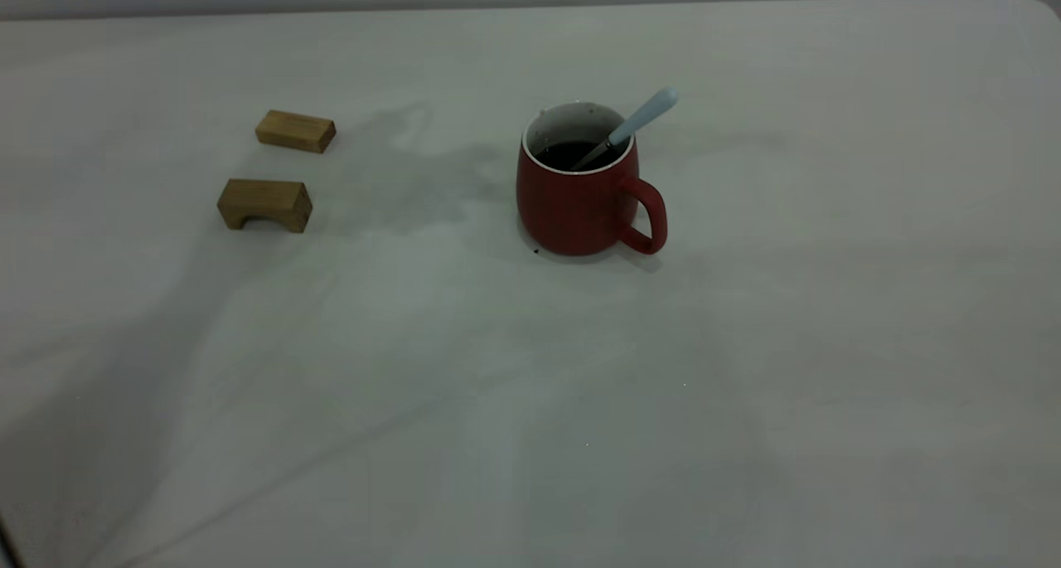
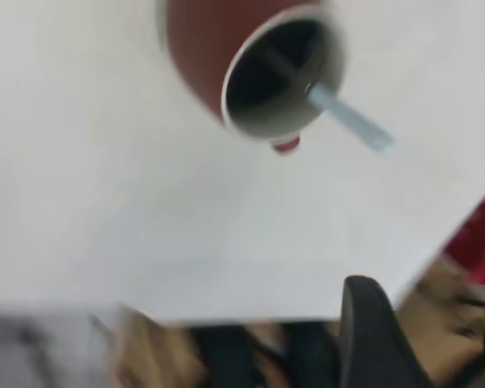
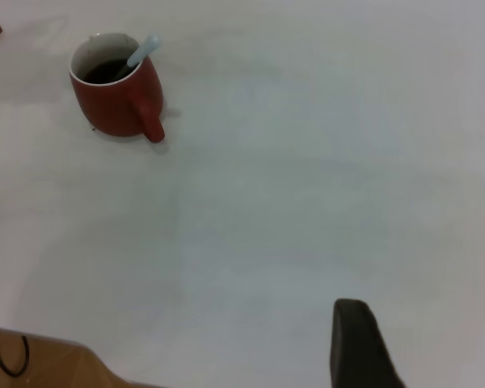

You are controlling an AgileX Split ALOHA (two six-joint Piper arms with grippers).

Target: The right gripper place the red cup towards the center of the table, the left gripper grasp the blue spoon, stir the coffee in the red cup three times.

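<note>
Nothing is being gripped by either arm. A dark finger of the left gripper (image 2: 380, 339) is being shown in its wrist view, and likewise one of the right gripper (image 3: 360, 343); both pairs of jaws are partly open. Near the centre of the table (image 1: 530, 402), the red cup (image 1: 580, 195) is standing upright, its handle at four o'clock. The blue spoon (image 1: 634, 124) is leaning on the rim toward two o'clock, its bowl in the coffee (image 1: 570, 153). At nine o'clock, two wooden blocks (image 1: 265, 204) are lying apart. The task is judged to be finishing; only retreat is needed.
</note>
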